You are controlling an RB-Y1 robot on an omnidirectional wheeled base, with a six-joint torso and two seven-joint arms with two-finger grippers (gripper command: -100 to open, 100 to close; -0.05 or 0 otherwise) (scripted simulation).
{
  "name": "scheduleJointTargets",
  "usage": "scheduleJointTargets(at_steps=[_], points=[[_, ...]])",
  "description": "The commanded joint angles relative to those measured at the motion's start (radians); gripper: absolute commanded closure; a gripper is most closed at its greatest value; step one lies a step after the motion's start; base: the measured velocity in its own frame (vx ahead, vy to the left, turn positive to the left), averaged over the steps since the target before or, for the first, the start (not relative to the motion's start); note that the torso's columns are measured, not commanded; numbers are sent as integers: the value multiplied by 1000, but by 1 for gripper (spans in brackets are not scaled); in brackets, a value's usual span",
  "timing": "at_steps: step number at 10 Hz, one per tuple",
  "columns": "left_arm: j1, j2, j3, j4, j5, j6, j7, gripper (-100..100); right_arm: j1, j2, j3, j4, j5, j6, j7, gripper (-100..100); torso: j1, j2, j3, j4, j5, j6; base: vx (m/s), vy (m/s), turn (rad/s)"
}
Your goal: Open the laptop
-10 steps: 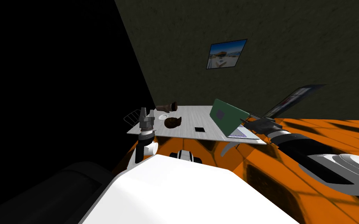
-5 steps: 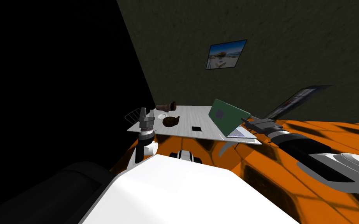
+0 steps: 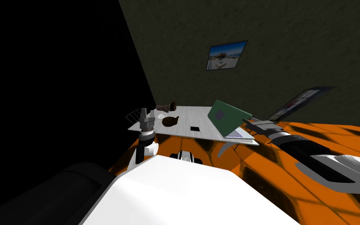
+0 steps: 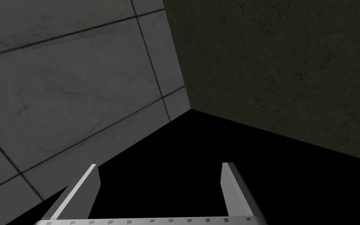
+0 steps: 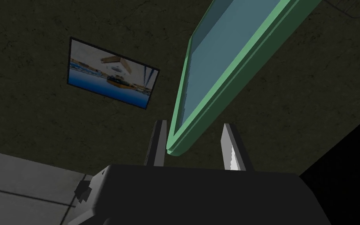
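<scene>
LAPTOP [image 3: 227, 117]: part-open, right end of pale table [image 3: 198, 115] | RIGHT GRIPPER [image 5: 194, 134]: narrowed onto lid [image 5: 230, 54] corner | LEFT GRIPPER [image 4: 159, 187]: spread, empty | HANDLING: likely light, rigid, slick; grip corner squarely, lift slowly

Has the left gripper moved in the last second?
No. In the head view the left gripper keeps its spot beside the wire basket at the table's left end.

Right arm [image 3: 304, 146] outstretched, jaws half-closed; left arm [image 3: 146, 134] upright, jaws wide.
</scene>
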Motion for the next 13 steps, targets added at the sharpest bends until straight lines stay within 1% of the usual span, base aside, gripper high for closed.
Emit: scheduleJointTargets(at_steps=[1,4,5,6,7,8,9,11,13], points=[[0,0,0,0,0,0,0,0,-31,44,32,55,-35,-24,-37,100,-4,0,0,-1,-3,0,-31,-137,79],[0,0,0,0,0,0,0,0,-59,89,60,107,-71,-49,-73,100,-5,-3,-1,-5,-6,2,-17,-114,56],[0,0,0,0,0,0,0,0,-78,120,79,141,-95,-66,-97,100,-4,-3,0,-6,-8,1,-35,-128,64],[0,0,0,0,0,0,0,0,-87,135,88,158,-107,-74,-109,100,-5,-4,-1,-8,-9,-1,-44,-156,116],[0,0,0,0,0,0,0,0,-94,125,70,137,-96,-61,-96,100,-6,-4,-1,-8,-10,-1,-24,-69,27],[0,0,0,0,0,0,0,0,-120,177,92,185,-114,-90,-114,100,1,-4,-2,-5,-4,-1,-20,-92,47],[0,0,0,0,0,0,0,0,-120,178,92,185,-114,-90,-114,100,3,-3,-1,-4,-3,-2,-26,-94,55],[0,0,0,0,0,0,0,0,-145,229,115,233,-129,-116,-126,100,4,-2,-1,-4,-2,-3,-25,-84,50],[0,0,0,0,0,0,0,0,-169,279,139,281,-145,-141,-139,100,2,-3,0,-6,-6,-5,-35,-100,52]])
